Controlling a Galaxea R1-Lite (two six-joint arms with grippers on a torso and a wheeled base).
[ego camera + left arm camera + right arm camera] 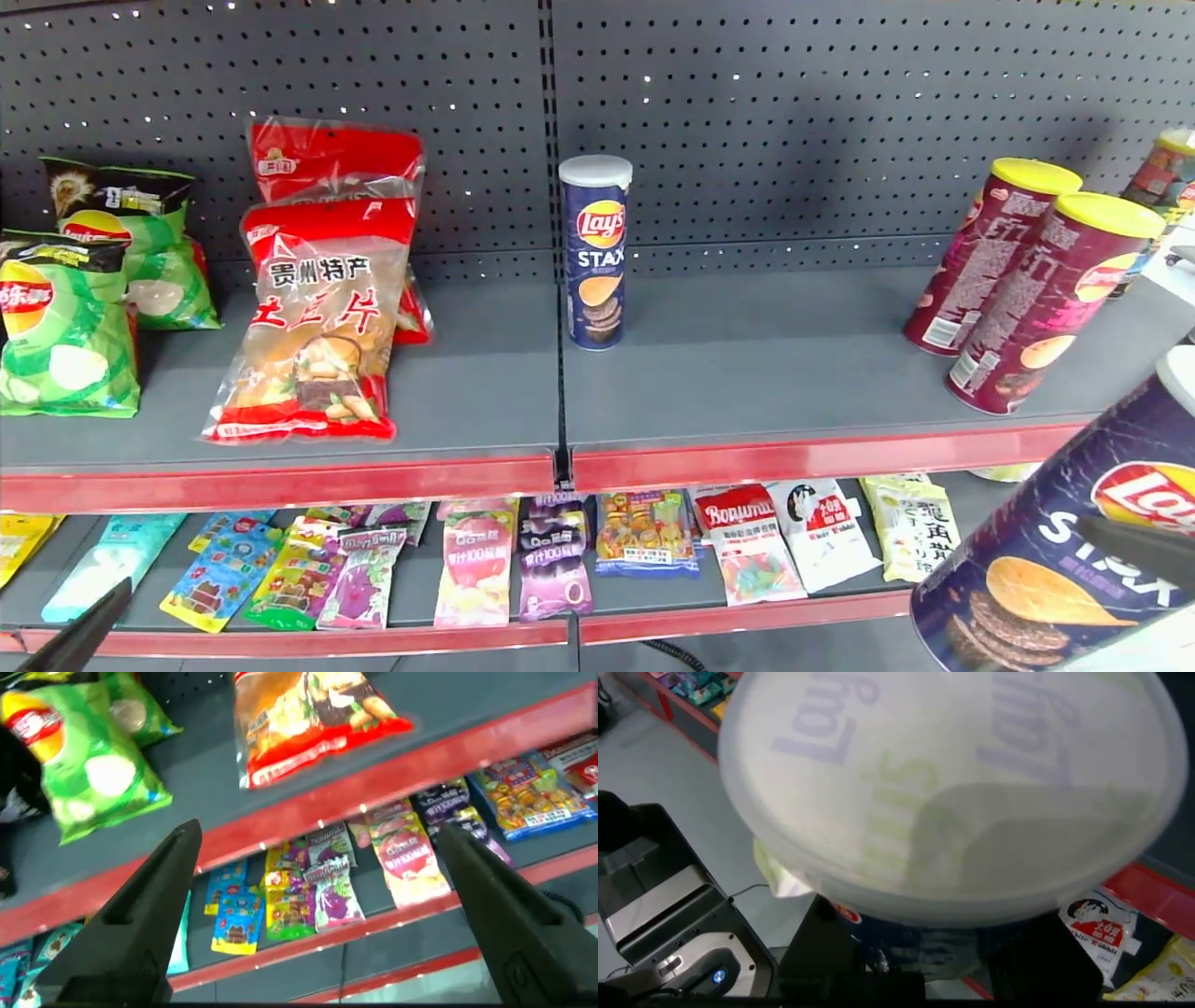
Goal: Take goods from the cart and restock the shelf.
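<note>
Chip can (pixel 1046 560) clamped tilted in right tool (pixel 924 961); left tool (pixel 318 915) spread

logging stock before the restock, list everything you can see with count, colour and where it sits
shelf: two levels in view, grey boards with red front edges
standing blue can: one, blue with white lid, upright mid upper level
held blue can: one, blue with pale lid, tilted in front of the shelf at the right
maroon cans: two, maroon with yellow lids, side by side, right of upper level
green chip bags: at least two, green, left end of upper level
red snack bags: two, red and clear, one behind the other, upper level
candy packets: many, mixed colours, lower level
left gripper: black, open, before the lower level
right gripper: black, shut on the held blue can
</note>
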